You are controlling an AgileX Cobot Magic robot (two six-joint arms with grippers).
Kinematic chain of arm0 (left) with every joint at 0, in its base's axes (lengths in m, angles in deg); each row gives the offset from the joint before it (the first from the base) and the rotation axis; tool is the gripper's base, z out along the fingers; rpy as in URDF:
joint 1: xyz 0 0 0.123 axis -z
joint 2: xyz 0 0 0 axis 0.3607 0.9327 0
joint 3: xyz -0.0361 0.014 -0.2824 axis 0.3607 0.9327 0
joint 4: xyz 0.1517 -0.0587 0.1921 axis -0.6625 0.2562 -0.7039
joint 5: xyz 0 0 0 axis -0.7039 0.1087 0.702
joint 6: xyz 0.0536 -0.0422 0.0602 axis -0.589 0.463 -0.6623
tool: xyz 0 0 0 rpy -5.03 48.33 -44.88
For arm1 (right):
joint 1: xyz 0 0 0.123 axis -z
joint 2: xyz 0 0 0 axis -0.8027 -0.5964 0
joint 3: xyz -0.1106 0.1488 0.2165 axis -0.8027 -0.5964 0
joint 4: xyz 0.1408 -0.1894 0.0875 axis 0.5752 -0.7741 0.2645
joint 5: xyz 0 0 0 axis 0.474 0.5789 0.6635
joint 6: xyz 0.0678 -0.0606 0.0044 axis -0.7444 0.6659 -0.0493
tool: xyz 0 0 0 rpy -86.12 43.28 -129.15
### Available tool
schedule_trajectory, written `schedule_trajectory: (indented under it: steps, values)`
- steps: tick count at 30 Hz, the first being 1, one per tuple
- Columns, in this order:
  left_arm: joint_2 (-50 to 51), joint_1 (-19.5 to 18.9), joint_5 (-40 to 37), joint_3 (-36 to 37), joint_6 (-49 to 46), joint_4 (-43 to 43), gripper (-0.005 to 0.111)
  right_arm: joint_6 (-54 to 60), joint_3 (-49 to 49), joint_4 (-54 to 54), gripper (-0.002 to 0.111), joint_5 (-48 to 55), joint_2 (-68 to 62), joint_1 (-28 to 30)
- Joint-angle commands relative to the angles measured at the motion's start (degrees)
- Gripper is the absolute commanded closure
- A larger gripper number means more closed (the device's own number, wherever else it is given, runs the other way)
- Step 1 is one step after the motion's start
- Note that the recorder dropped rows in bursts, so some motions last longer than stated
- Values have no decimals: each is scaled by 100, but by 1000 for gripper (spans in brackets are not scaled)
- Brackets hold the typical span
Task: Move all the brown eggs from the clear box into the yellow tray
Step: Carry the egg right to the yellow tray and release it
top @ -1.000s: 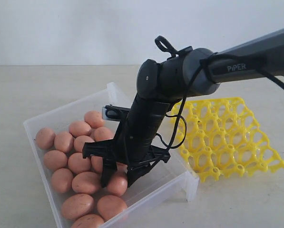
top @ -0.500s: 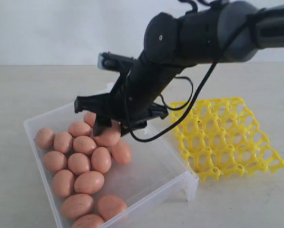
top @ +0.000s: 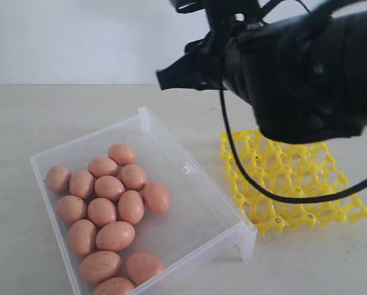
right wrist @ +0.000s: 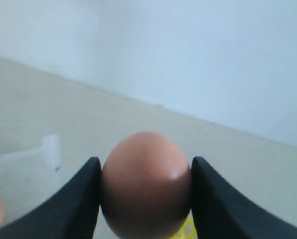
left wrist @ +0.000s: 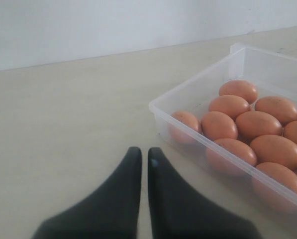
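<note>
My right gripper (right wrist: 146, 167) is shut on one brown egg (right wrist: 146, 184), held up in the air between its two black fingers. In the exterior view the right arm (top: 294, 74) looms high over the yellow tray (top: 300, 190) and hides its own fingers and the egg. The tray's visible cups hold nothing. Several brown eggs (top: 109, 209) lie bunched in the left half of the clear box (top: 85, 142). My left gripper (left wrist: 141, 152) is shut and empty, low over the table just outside the clear box (left wrist: 188, 94), near its eggs (left wrist: 257, 124).
A black cable (top: 257, 184) hangs in a loop from the right arm across the yellow tray. The box's clip tab (top: 187, 169) sits on the rim facing the tray. A white wall (top: 78, 37) closes off the far side of the beige table (top: 35, 110).
My right gripper has lifted one egg out of the box, risen, and swung right toward the yellow tray. The other eggs have stayed where they were.
</note>
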Motion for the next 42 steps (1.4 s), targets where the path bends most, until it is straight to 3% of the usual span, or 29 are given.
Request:
schedule_trajectory:
  steps: [1, 5, 8, 10, 11, 12, 13, 17, 18, 22, 24, 27, 42]
  values:
    - [-15, 35, 31, 21, -6, 40, 103, -1371, -624, -1276, 108, -504, 84, 926]
    - [-15, 35, 31, 21, -6, 40, 103, -1683, -663, -1276, 108, -2267, -102, 2669]
    - [-15, 35, 31, 21, -6, 40, 103, -1260, -275, -1276, 108, -4034, -444, 4088]
    - [-15, 35, 31, 21, -6, 40, 103, -690, 129, -1276, 108, -5483, -805, 4918]
    - [-15, 35, 31, 21, -6, 40, 103, -293, 537, -830, 108, -6858, -1213, 5508]
    - [-15, 35, 31, 21, -6, 40, 103, 65, 680, -669, 108, -7461, -1397, 5681]
    - [-15, 35, 31, 21, -6, 40, 103, 1044, 983, -406, 108, -8809, -1685, 5968]
    - [-15, 35, 31, 21, -6, 40, 103, 3899, 1215, 123, 108, -10456, -1829, 5950]
    - [-15, 35, 31, 21, -6, 40, 103, 4143, 1215, 161, 108, -10588, -1829, 5841]
    - [-15, 35, 31, 21, -6, 40, 103, 4144, 1215, 208, 108, -10222, -2245, 5158]
    - [-15, 35, 31, 21, -6, 40, 103, 4144, 1215, 634, 108, -10616, -2792, 5013]
    - [-15, 35, 31, 21, -6, 40, 103, 3667, 1215, 1059, 108, -11030, -3423, 5078]
    - [-15, 35, 31, 21, -6, 40, 103, 3387, 1215, -255, 108, -11030, -3798, 5078]
